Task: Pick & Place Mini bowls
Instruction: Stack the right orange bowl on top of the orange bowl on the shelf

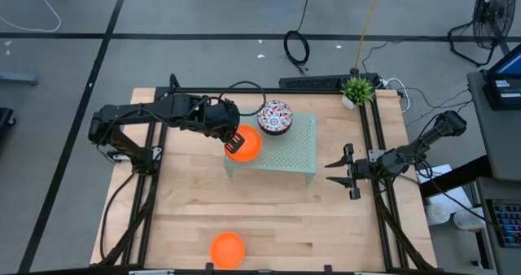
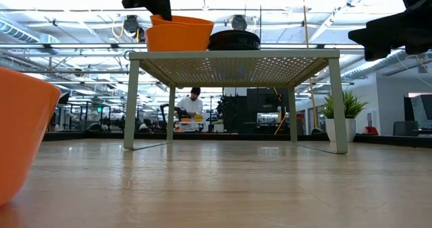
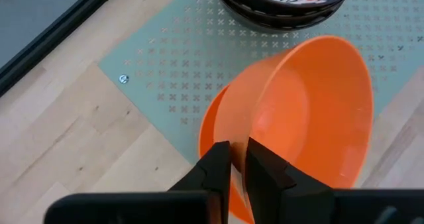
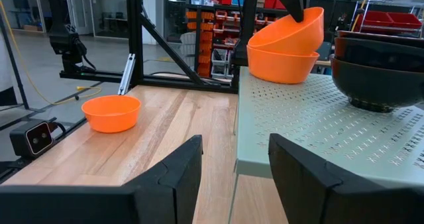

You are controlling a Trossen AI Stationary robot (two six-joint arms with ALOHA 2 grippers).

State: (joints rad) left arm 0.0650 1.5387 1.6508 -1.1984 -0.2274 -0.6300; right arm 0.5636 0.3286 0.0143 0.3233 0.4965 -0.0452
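Note:
On the pale green rack (image 1: 286,157), two orange bowls (image 1: 245,146) are nested, the upper one tilted (image 4: 289,24) in the lower one (image 4: 283,61). My left gripper (image 3: 237,159) is shut on the upper bowl. Beside them on the rack stands a stack of floral bowls (image 1: 274,116), its dark underside showing in the right wrist view (image 4: 381,65). A third orange bowl (image 1: 227,249) rests on its base on the table near the near edge. My right gripper (image 1: 342,171) waits open, off the rack's right side. My left gripper pinches the upper orange bowl's rim (image 3: 240,134) on the side toward the table's left, one finger (image 3: 215,171) outside the wall and one (image 3: 266,174) inside. It comes from above and the left, slanting down. The bowl is tilted, its bottom sitting in the lower orange bowl (image 3: 207,126).
The rack stands on four legs (image 2: 131,106) at the table's middle far part. A small potted plant (image 1: 356,89) sits at the far right corner. Bare wood (image 1: 326,226) lies between the rack and the near edge. People show in the room beyond the table.

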